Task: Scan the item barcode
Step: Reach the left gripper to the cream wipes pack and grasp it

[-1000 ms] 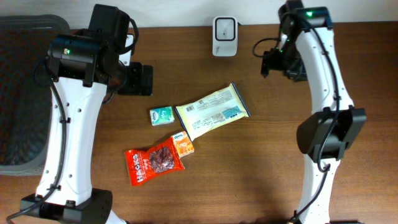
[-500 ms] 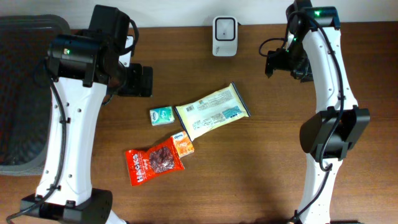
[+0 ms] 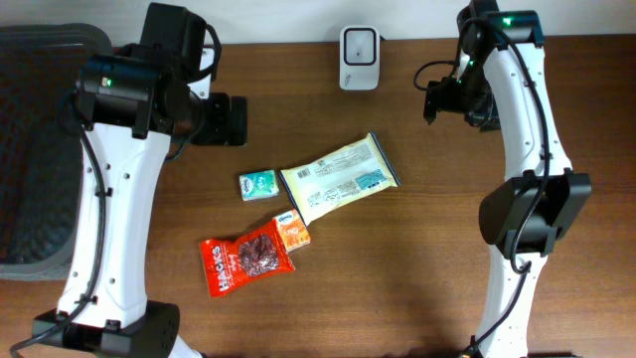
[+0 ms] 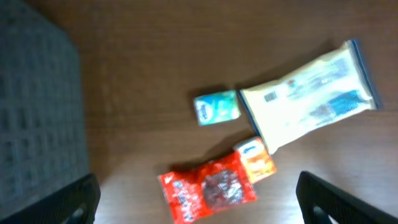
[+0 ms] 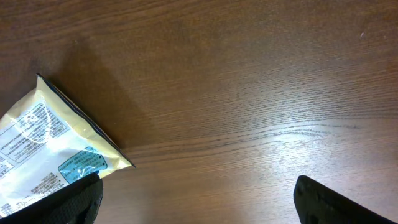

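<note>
From overhead, a white scanner [image 3: 359, 58] stands at the far edge of the brown desk [image 3: 417, 288]. The cream pouch [image 3: 339, 179] lies flat and slanted near the middle of the desk, well apart from the scanner. A small green packet [image 3: 257, 185] sits just beside the pouch's left end. An orange packet [image 3: 291, 231] lies at the pouch's lower corner, with a red packet [image 3: 245, 261] against it. A dark grey basket [image 3: 30, 149] fills the left edge. The left pincer [image 3: 231, 120] hangs to the upper left of the packets, and the right pincer [image 3: 445, 99] is to the right of the scanner. Neither touches anything.

The left wrist view is blurred. Its two dark fingers [image 4: 78, 198] stand in the bottom corners, spread fully wide with nothing between them. All four packets lie below on the desk, and what looks like a barcode sits near the pouch's left end.

In the right wrist view the fingers [image 5: 74, 199] are likewise spread to the full and hold nothing. Only the pouch's blue-edged end shows at the lower left, the rest being bare wood.
</note>
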### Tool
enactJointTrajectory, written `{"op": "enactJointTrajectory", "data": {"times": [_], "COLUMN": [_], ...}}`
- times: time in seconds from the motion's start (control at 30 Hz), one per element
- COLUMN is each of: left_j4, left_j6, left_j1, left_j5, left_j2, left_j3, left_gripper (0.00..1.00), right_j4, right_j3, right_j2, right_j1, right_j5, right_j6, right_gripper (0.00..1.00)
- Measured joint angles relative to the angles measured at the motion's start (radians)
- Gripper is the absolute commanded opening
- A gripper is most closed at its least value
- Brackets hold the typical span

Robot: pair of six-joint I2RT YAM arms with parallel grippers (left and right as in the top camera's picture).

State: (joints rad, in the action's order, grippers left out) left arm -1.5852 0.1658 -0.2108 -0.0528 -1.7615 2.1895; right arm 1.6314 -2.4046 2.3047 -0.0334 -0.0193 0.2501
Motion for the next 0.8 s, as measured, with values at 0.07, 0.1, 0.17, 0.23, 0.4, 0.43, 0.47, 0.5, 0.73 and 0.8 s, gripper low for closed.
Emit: {"op": "enactJointTrajectory", "data": {"times": [0.07, 0.1, 0.17, 0.23, 0.4, 0.43, 0.47, 0.5, 0.73, 0.8], "left_j4": [0.005, 0.007, 0.035, 0.064, 0.087, 0.093, 0.109, 0.128, 0.498, 0.607], "left_j6": [0.004, 0.008, 0.011, 0.007, -0.012, -0.014, -0.016, -0.016, -0.073, -0.084], "left_j1": [0.0, 0.0, 0.0, 0.0, -0.001, -0.001, -0.001, -0.001, -0.002, -0.005], "left_j5": [0.031, 0.046, 0.093, 0.143, 0.2, 0.206, 0.214, 0.225, 0.461, 0.515], "left_j2": [0.0, 0.0, 0.0, 0.0, 0.0, 0.0, 0.0, 0.0, -0.001, -0.001], "left_j3": [0.0, 0.0, 0.0, -0.005, -0.12, -0.161, -0.205, -0.249, -0.644, -0.758], "left_gripper": [0.99, 0.99, 0.99, 0.99, 0.99, 0.99, 0.99, 0.99, 0.88, 0.86], "right_j4": [0.0, 0.0, 0.0, 0.0, 0.0, 0.0, 0.0, 0.0, 0.001, 0.0], "right_j3": [0.0, 0.0, 0.0, 0.0, 0.0, 0.0, 0.0, 0.0, 0.0, 0.0], "right_j2": [0.0, 0.0, 0.0, 0.0, 0.0, 0.0, 0.0, 0.0, 0.0, 0.0], "right_j1": [0.0, 0.0, 0.0, 0.0, 0.0, 0.0, 0.0, 0.0, 0.0, 0.0], "right_j5": [0.0, 0.0, 0.0, 0.0, 0.0, 0.0, 0.0, 0.0, 0.0, 0.0], "right_j6": [0.0, 0.0, 0.0, 0.0, 0.0, 0.0, 0.0, 0.0, 0.0, 0.0], "right_gripper": [0.98, 0.99, 0.98, 0.98, 0.98, 0.98, 0.98, 0.98, 0.98, 0.99]}}
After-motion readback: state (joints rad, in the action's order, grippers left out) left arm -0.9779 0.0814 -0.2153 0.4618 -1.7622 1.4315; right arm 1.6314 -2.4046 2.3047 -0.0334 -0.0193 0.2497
